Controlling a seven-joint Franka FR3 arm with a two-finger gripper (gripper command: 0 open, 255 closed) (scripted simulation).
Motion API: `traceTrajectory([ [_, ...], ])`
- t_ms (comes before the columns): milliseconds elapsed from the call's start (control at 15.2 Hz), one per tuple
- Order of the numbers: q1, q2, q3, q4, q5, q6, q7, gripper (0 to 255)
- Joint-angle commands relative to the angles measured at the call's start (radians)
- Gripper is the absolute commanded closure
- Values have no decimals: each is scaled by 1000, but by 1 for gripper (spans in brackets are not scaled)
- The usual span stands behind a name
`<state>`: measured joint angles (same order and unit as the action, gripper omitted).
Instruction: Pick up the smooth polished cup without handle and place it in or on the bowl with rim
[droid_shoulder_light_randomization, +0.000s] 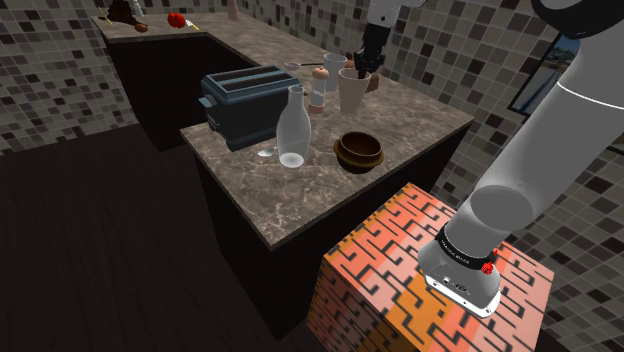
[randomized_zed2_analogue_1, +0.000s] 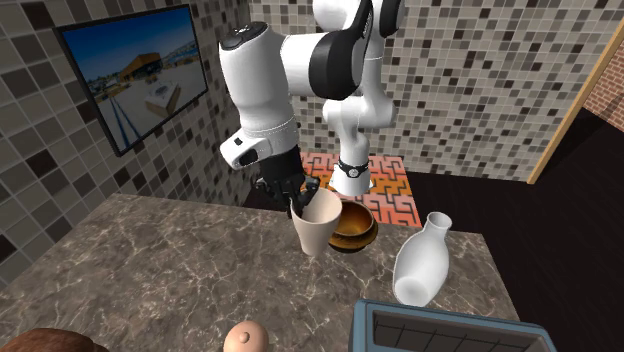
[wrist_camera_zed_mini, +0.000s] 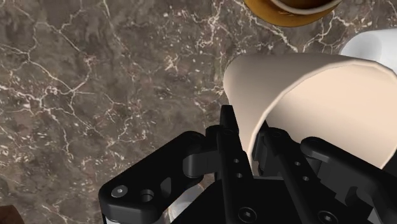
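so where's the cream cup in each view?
Shoulder view: cream cup on the far side of the counter, beyond the brown bowl.
Second exterior view: cup at centre, left of the bowl.
Wrist view: cup clasped at its rim by the end effector.
Shared landmark: the bowl.

Cream cup (droid_shoulder_light_randomization: 353, 90) (randomized_zed2_analogue_1: 318, 222) (wrist_camera_zed_mini: 318, 108), smooth and handleless, narrow at the foot, flaring to a wide open mouth. Roughly upright, with a slight lean in the second exterior view. Rim wall pinched between the jaws, one inside the mouth, one outside. Foot on or just above the marbled worktop (droid_shoulder_light_randomization: 300, 200); cannot tell which.

Brown glossy bowl (droid_shoulder_light_randomization: 358, 152) (randomized_zed2_analogue_1: 356, 230) (wrist_camera_zed_mini: 286, 11), round, rimmed, upright on the worktop. In the shoulder view, at 6 o'clock from the cup, near but apart. In the second exterior view, at 3 o'clock, partly behind the cup.
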<state>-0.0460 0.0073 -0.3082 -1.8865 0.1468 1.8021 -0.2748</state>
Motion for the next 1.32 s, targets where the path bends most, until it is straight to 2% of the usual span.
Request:
traceTrajectory([
  [0, 0, -2, 0, 27, -1, -28, 5, 255],
  [462, 0, -6, 0, 107, -5, -113, 16, 255],
  [858, 20, -249, 40, -102, -64, -126, 98, 255],
  [1254, 20, -489, 99, -268, -91, -189, 182, 255],
])
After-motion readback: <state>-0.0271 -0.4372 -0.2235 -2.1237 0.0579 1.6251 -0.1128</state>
